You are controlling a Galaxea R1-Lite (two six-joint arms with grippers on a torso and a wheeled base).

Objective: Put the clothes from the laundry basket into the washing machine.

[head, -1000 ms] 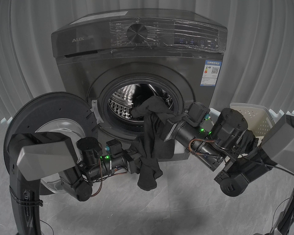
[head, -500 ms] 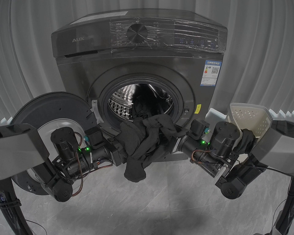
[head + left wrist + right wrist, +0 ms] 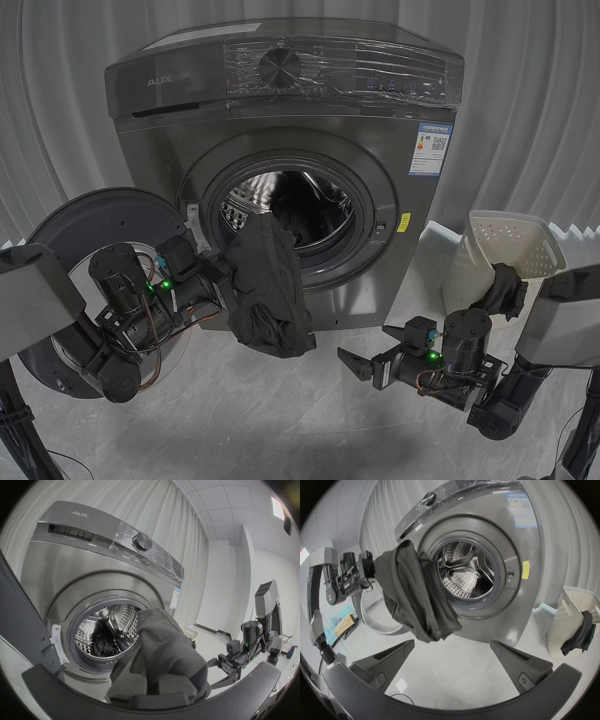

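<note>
A: Any print on the washing machine?

B: Raised lettering at the top left of the front. A white label with coloured bars and a square code at the top right. A small yellow sticker beside the door latch. Clear film taped over the dial and the control panel.

A: And round about?

B: Backed by a pale curtain, standing on a grey tiled floor. Door swung wide to the left. Dark clothes lying in the drum. Off to the right, a white laundry basket, tilted, with a dark cloth draped over its rim.

A: Anything across the opening?

B: A black garment, hanging over the left part of the mouth. Top edge at the rim, the rest dangling outside above the floor.

A: Held how?

B: Pinched by the left gripper, clamped tight on the cloth. Forearm roughly level in front of the open door, pointing toward the drum.

A: And the other side?

B: Low over the floor for the right gripper, before the machine's right bottom corner, near the basket. Jaws spread wide, nothing between them, aimed toward the hanging garment.
</note>
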